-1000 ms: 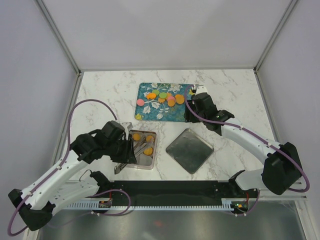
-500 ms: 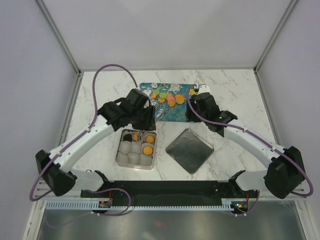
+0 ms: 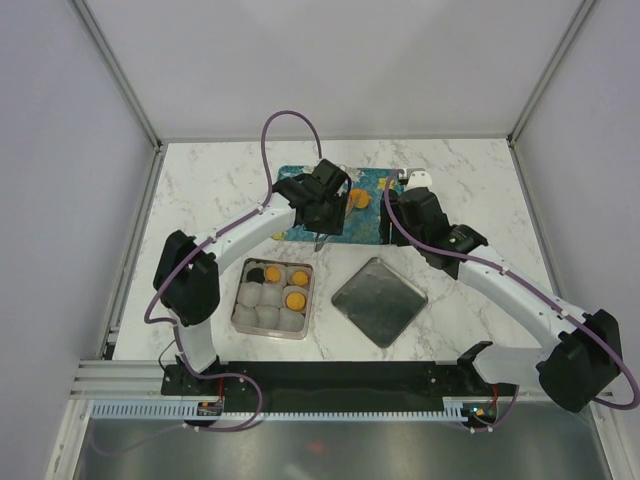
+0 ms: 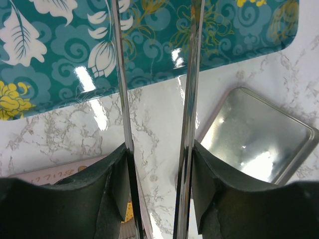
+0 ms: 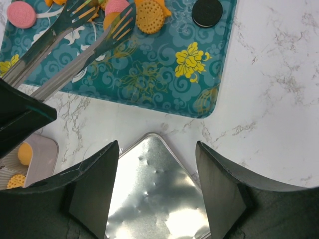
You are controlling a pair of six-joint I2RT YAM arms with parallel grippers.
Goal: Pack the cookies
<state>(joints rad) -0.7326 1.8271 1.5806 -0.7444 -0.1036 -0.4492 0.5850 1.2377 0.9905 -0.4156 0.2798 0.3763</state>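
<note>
Pickup: left claw [image 4: 159,149] clamped on long steel tongs [image 4: 121,74], tips apart; right claw [image 5: 157,147] spread, empty. We nudge tips to 3 o'clock, straddle round orange cookie [image 5: 149,17] & squeeze w/ care.

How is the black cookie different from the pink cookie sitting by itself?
The black cookie is dark; the pink cookie is pale. In the right wrist view, the black cookie lies near the tray's right edge; the pink cookie lies far left, near the tongs. Both are round, flat and on the tray.
</note>
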